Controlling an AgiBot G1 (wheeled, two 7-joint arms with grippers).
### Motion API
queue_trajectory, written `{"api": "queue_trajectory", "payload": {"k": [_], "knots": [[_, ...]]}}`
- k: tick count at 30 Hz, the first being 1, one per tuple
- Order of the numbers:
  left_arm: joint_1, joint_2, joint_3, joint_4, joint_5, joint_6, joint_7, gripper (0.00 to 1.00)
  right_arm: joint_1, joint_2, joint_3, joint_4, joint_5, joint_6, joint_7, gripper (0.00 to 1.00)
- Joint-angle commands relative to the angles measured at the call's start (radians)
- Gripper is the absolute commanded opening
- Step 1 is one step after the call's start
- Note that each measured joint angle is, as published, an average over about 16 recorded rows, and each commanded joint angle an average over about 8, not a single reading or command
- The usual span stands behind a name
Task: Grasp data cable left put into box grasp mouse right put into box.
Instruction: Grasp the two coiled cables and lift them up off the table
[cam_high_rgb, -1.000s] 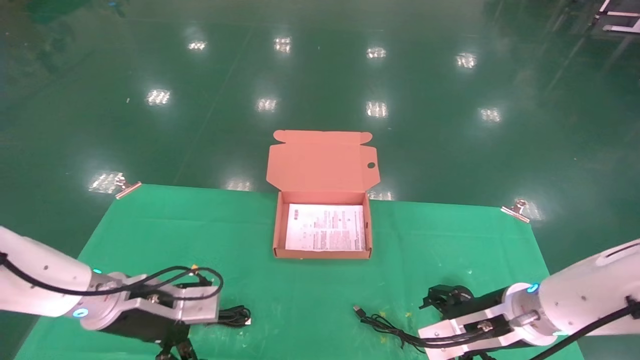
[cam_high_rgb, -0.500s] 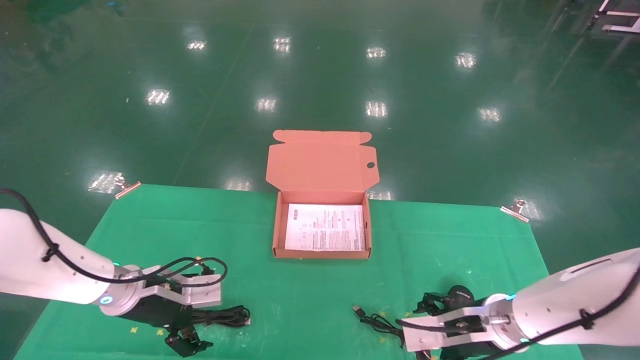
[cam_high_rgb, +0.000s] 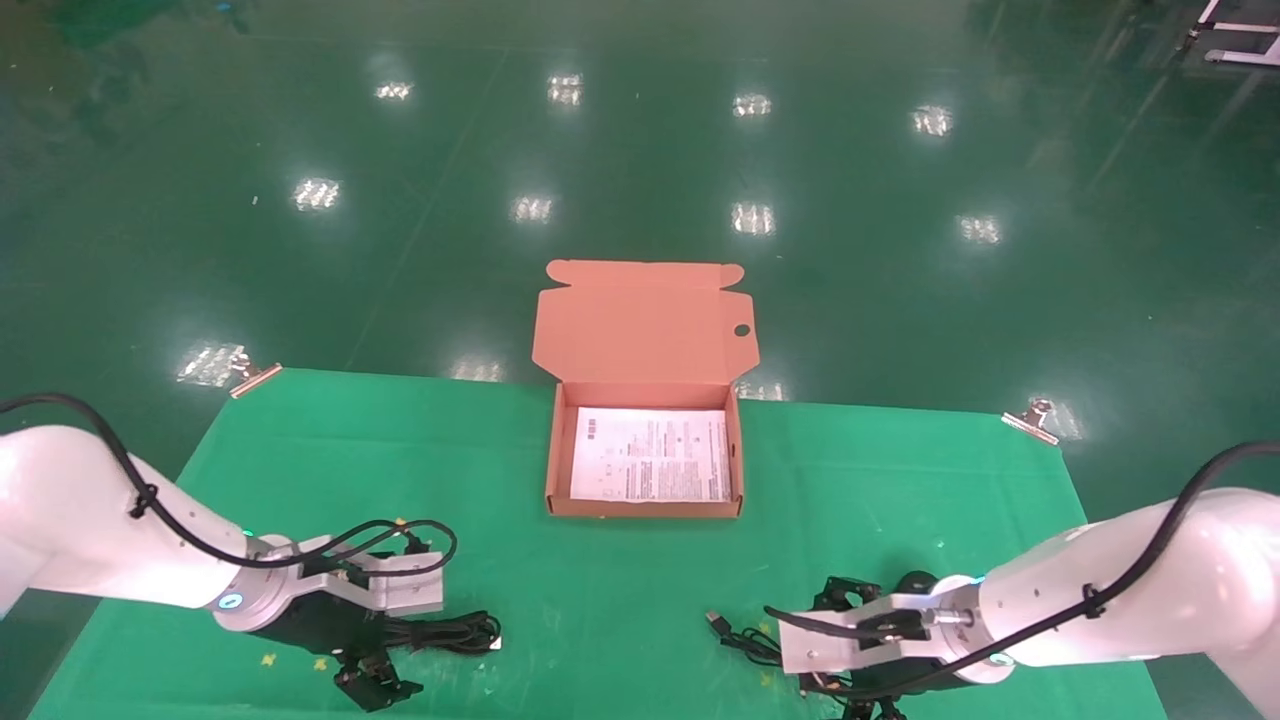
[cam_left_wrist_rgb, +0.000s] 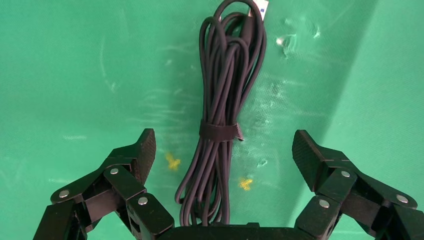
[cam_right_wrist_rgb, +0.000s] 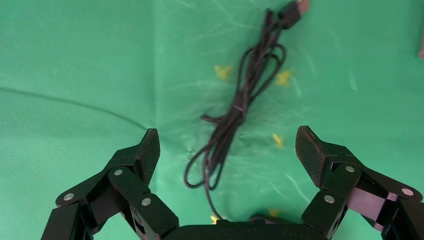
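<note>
Left tool (cam_left_wrist_rgb: 223, 150) now lower, spread astride data cable (cam_left_wrist_rgb: 225, 107).

Both our arms low over the near edge, fingers spread

Our left gripper (cam_left_wrist_rgb: 222, 150) hangs low at our near left with its jaws wide apart, touching nothing; our right gripper (cam_right_wrist_rgb: 227, 150) sits low at our near right, also wide open, and both white forearms reach in from the outer sides
</note>
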Motion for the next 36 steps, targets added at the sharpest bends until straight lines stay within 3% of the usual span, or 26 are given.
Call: {"api": "queue_trajectory", "payload": {"k": [1, 5, 7, 8, 13, 15, 36], "knots": [[-0.003, 0.008, -0.001, 0.025, -0.001, -0.005, 0.014, 0.82, -0.005, -0.007, -0.002, -0.014, -0.002, 0.01, -0.012, 1.0], [-0.006, 0.022, 0.004, 0.055, 0.008, -0.023, 0.049, 0.32, -0.015, -0.014, -0.008, -0.027, -0.018, 0.034, -0.032, 1.0], [-0.008, 0.028, 0.006, 0.066, 0.012, -0.028, 0.068, 0.08, -0.019, -0.016, -0.01, -0.033, -0.024, 0.045, -0.037, 0.88], [-0.009, 0.03, 0.008, 0.069, 0.014, -0.03, 0.074, 0.02, -0.02, -0.017, -0.01, -0.036, -0.026, 0.049, -0.038, 0.75], [-0.012, 0.039, 0.009, 0.093, 0.015, -0.037, 0.102, 0.0, -0.025, -0.021, -0.011, -0.05, -0.034, 0.072, -0.046, 0.13], [-0.014, 0.041, 0.009, 0.099, 0.015, -0.039, 0.106, 0.0, -0.026, -0.022, -0.01, -0.053, -0.036, 0.077, -0.048, 0.0], [-0.012, 0.036, 0.009, 0.085, 0.013, -0.033, 0.098, 0.0, -0.024, -0.02, -0.01, -0.046, -0.033, 0.066, -0.045, 0.0]]}}
